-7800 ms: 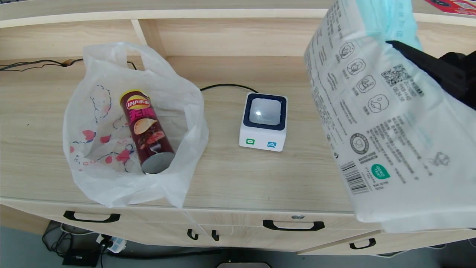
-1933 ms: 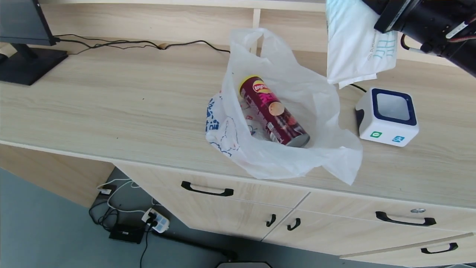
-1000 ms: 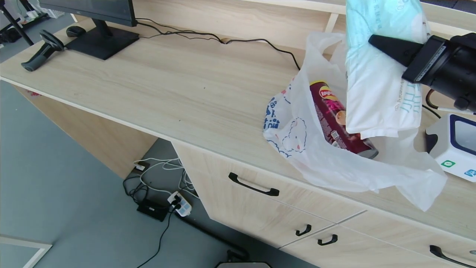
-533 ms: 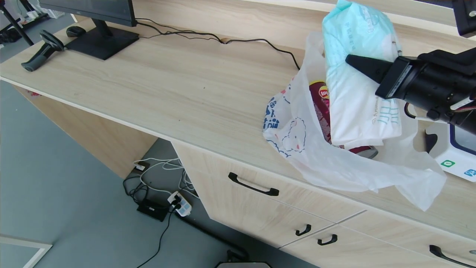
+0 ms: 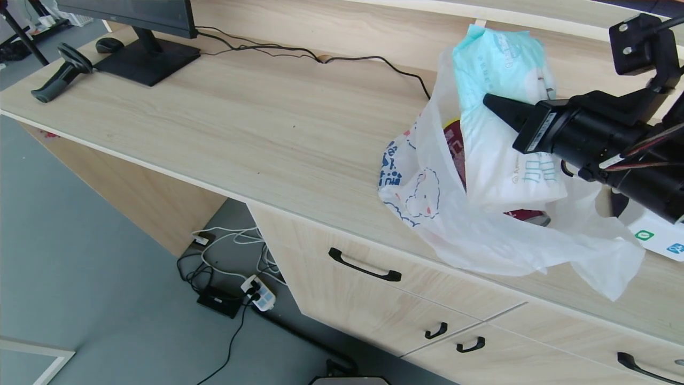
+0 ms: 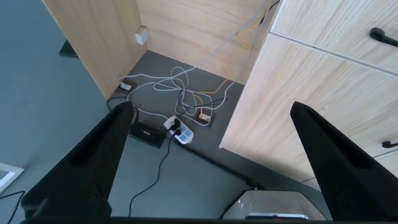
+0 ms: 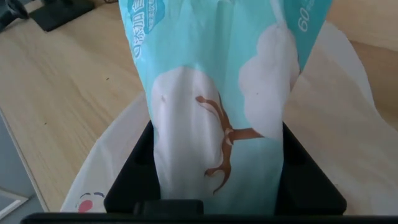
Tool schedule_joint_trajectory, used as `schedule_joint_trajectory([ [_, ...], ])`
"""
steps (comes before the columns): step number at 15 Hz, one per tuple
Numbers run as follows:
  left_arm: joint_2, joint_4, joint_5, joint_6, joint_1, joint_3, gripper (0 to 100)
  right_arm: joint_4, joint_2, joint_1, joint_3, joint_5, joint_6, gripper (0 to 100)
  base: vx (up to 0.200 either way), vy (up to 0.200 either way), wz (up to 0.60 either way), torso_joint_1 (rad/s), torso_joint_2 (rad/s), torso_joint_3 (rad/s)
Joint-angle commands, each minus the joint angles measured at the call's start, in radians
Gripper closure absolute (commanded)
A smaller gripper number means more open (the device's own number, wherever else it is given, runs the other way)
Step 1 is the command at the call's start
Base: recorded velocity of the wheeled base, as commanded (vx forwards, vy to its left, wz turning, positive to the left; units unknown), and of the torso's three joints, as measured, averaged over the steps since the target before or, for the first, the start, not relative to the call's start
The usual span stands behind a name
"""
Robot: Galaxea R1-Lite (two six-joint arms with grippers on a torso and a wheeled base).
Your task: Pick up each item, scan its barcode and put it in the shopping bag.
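A pale wooden surface (image 5: 256, 123) runs across the head view, with a white plastic shopping bag (image 5: 427, 187) printed with small blue and red drawings lying open near its front edge. The right jaws are closed on a soft pack of tissues (image 5: 489, 155), white below and teal at the top, gripping it from both sides. In the right wrist view the two black fingers press against either side of the pack (image 7: 217, 124), with the white bag (image 7: 106, 162) spread below it. The pack stands nearly upright, leaning a little, its lower end down inside the mouth of the bag and its teal top rising above the bag's rim. A dark red chips can (image 5: 453, 149) lies on its side in the bag, partly hidden behind the pack; whether the pack touches it cannot be told. Just beside the bag, at the right edge, sits a small white barcode scanner (image 5: 654, 235), partly covered by the arm. Far off at the other end of the surface are a monitor stand (image 5: 149, 53), a handheld scanner gun (image 5: 59, 75) and a mouse (image 5: 107, 45), with a black cable (image 5: 320, 56) trailing toward the bag. The left jaws are spread wide with nothing between them, hanging low over a grey floor beside the wooden drawers (image 6: 336, 93), above a power strip (image 6: 180, 130) and loose cords.
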Motion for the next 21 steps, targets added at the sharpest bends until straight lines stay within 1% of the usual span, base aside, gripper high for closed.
schedule_joint_trajectory([
  [1, 0.002, -0.001, 0.000, 0.000, 0.000, 0.000, 0, 0.005, -0.011, 0.017, 0.059, 0.000, -0.011, 100, 0.000, 0.000, 0.00, 0.000, 0.00, 0.000],
  [8, 0.002, -0.001, 0.000, 0.000, 0.000, 0.000, 0, 0.011, -0.005, 0.020, 0.070, 0.006, -0.020, 100, 0.000, 0.000, 0.00, 0.000, 0.00, 0.000],
  [9, 0.002, -0.001, 0.000, 0.000, 0.000, 0.000, 0, 0.013, 0.000, 0.019, 0.068, 0.005, -0.002, 0, 0.000, 0.000, 0.00, 0.000, 0.00, 0.000],
  [14, 0.002, -0.001, 0.000, -0.001, 0.000, 0.000, 0, 0.007, 0.004, 0.019, 0.061, 0.002, 0.009, 0, 0.000, 0.000, 0.00, 0.000, 0.00, 0.000],
  [16, 0.000, -0.001, 0.000, -0.001, 0.000, 0.000, 0, 0.007, 0.004, 0.017, 0.035, 0.002, 0.009, 0, 0.000, 0.000, 0.00, 0.000, 0.00, 0.000],
  [18, 0.002, 0.001, 0.000, -0.001, 0.000, 0.000, 0, 0.008, 0.004, 0.007, 0.010, 0.002, 0.009, 0, 0.000, 0.000, 0.00, 0.000, 0.00, 0.000],
  [21, 0.002, -0.001, 0.000, -0.001, 0.000, 0.000, 0, 0.008, 0.001, -0.018, 0.029, -0.003, 0.008, 0, 0.000, 0.000, 0.00, 0.000, 0.00, 0.000],
])
